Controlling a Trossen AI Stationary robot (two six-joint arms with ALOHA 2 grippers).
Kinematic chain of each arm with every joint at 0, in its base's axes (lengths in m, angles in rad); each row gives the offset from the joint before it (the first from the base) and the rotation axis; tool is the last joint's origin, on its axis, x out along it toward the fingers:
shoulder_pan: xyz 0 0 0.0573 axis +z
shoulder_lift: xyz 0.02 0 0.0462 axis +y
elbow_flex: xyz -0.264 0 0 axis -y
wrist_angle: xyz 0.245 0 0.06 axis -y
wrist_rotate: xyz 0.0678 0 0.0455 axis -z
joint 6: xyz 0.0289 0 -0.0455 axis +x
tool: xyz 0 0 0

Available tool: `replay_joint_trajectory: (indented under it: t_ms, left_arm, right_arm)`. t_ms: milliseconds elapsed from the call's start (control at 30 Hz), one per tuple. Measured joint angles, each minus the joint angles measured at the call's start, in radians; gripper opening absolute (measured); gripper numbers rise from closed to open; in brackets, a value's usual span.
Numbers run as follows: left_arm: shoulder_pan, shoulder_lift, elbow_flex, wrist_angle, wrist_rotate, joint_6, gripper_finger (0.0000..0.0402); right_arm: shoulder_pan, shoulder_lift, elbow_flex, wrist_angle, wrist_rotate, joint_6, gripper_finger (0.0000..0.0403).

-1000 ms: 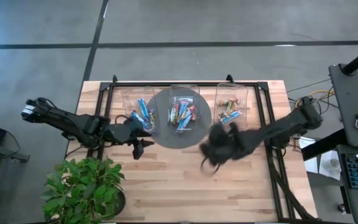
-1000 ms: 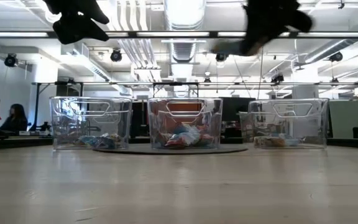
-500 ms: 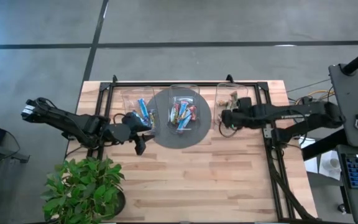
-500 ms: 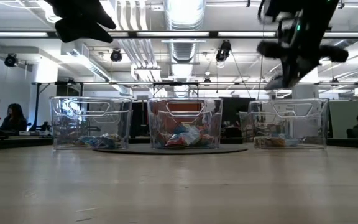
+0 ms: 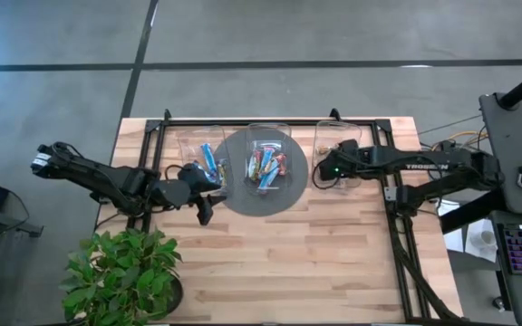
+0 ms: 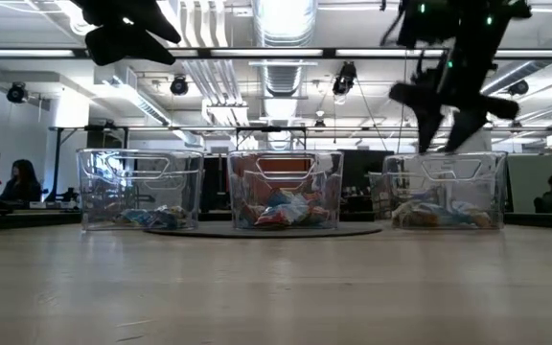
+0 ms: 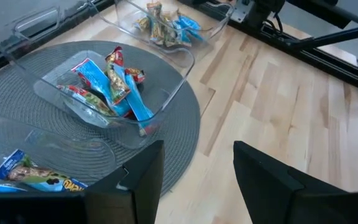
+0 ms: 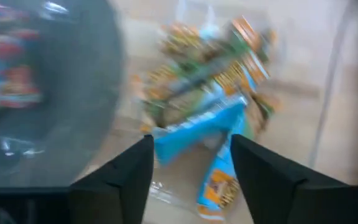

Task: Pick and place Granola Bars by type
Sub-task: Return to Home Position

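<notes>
Right gripper [image 5: 323, 169] hangs over the right bin [image 5: 355, 136], at the edge nearest the centre bin [image 5: 285, 131]; its fingers [image 8: 120, 171] are spread, with nothing seen between them. Left gripper [image 5: 203, 205] waits at the table-front side of the left bin [image 5: 181, 138], fingers [image 7: 263, 177] likewise parted and empty. Granola bars [image 5: 264, 167] lie in all three clear bins: a mixed heap of blue, red and green wrappers in the centre bin on the grey round mat [image 5: 243, 195], blue-wrapped bars [image 5: 208, 161] in the left bin, and a pile of green-and-orange wrappers with a few blue ones [image 8: 210, 106] in the right bin. Directly ahead of the right gripper's fingers in the right wrist view lies a blue bar [image 8: 197, 127], its long axis running roughly across the gap between the fingers (motion blur makes the exact angle uncertain). Of the two arms, the right is plainly nearer this bar; the left is nearer the left and centre bins. Wrappers look thin, glossy and crinkled, overlapping one another, so a single bar would likely need a pinch across its narrow width. Whether the open gripper stands ready to lift a bar from the right bin or has parted over one laid there, these views do not settle.
</notes>
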Motion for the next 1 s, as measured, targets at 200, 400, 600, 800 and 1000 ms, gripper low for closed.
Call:
replay_joint_trajectory:
  t_ms: [200,400,600,800,1000]
  left_arm:
    - [0.0,0.0,0.0,0.038,-0.024,0.0,0.0174]
    - [0.001,0.0,0.003,0.071,-0.091,-0.01,0.0174]
    - [0.009,-0.004,0.016,0.126,0.019,-0.088,0.0174]
    - [0.086,-0.005,-0.027,0.24,0.294,-0.016,0.0174]
    - [0.162,-0.019,-0.14,0.455,0.476,0.014,0.0174]
  right_arm:
    - [0.195,-0.01,0.173,0.048,0.2,-0.22,0.025]
    - [0.311,-0.007,0.39,0.047,0.283,-0.361,0.0266]
    - [0.364,-0.008,0.575,0.054,0.249,-0.437,0.0265]
    - [0.356,-0.032,0.539,0.079,0.016,-0.474,0.0256]
    - [0.36,-0.12,0.224,0.433,-0.102,-0.379,0.0251]
